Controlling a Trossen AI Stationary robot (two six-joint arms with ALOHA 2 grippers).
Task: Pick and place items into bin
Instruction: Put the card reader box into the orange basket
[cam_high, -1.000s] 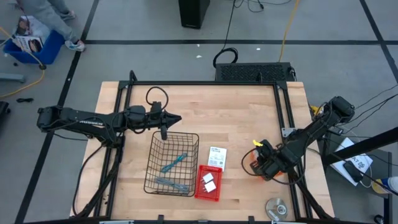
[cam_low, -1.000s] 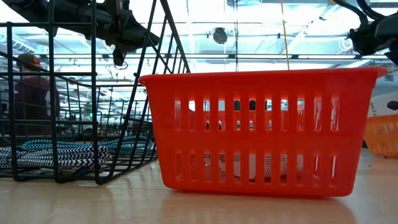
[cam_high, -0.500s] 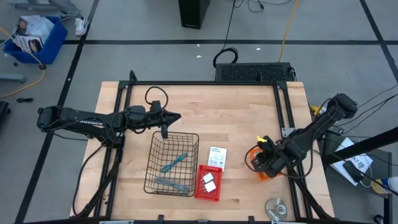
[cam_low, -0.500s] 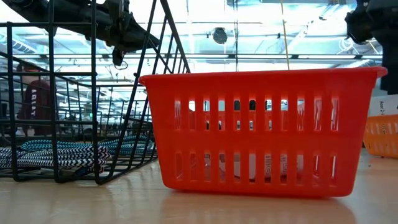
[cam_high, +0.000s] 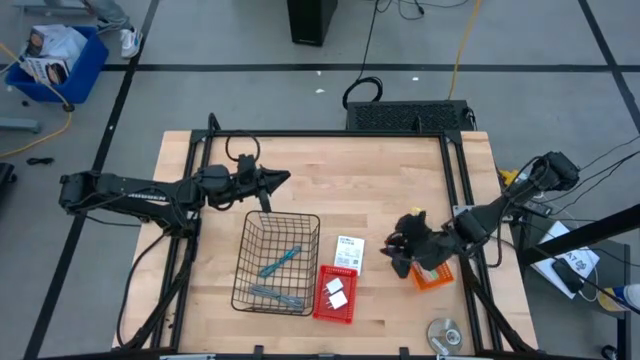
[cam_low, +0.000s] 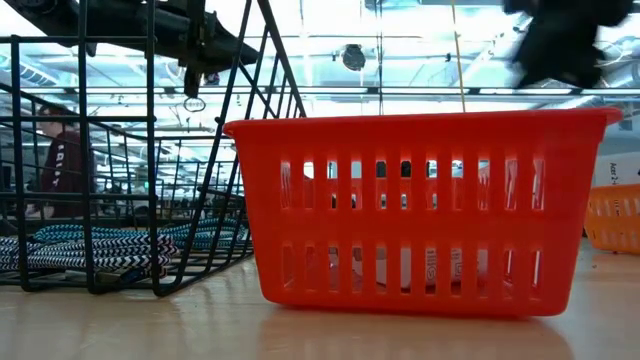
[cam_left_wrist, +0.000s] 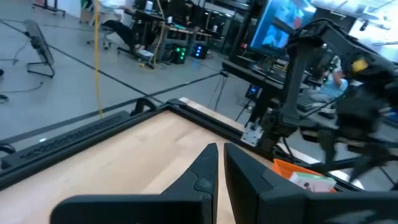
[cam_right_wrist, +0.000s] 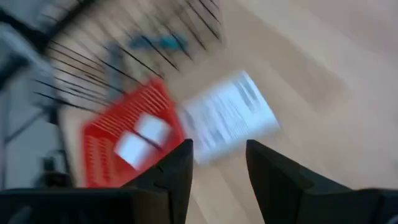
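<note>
A flat white card with green print lies on the table next to the red basket; it also shows in the right wrist view. Two white blocks lie in the red basket. Two teal and grey bundles of braided cord lie in the black wire basket. My right gripper is open and empty, above the table just right of the card. My left gripper is shut and empty, over the wire basket's far edge.
A small orange bin with a white and green card in it sits under my right arm. A round silver disc lies near the front right corner. Black frame rails run along the table's left, far and right sides.
My right gripper has swung from over the orange bin toward the table's left, toward the white card, uncovering the bin. My left gripper has tipped up slightly from nearly level to about level, and has drawn slightly toward the far edge.
</note>
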